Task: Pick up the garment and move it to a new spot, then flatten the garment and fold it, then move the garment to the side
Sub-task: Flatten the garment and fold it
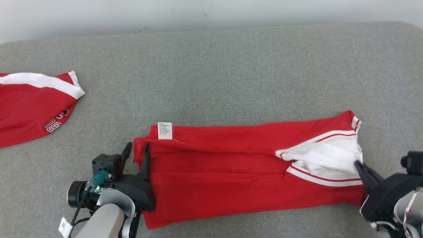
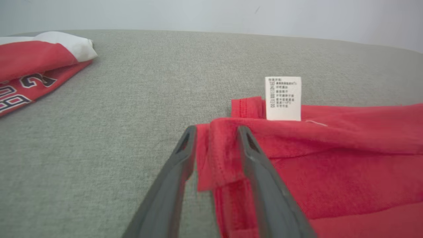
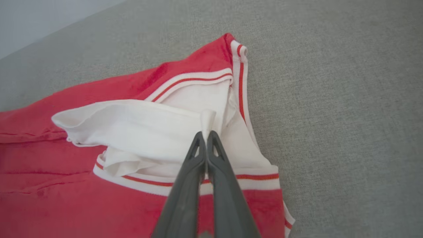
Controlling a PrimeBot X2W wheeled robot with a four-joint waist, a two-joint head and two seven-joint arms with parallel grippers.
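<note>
Red garment nearside, wide grey surface beyond to far edge

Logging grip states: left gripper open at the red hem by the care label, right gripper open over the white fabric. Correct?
No. The right gripper is shut, pinching the white fabric, as the right wrist view shows. The left gripper is open at the red hem by the care label.

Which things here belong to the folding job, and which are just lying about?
In the job: red jersey; left gripper, open at its hem; right gripper, pinching its white fabric.
Lying about: second red jersey, printed, at the left.
</note>
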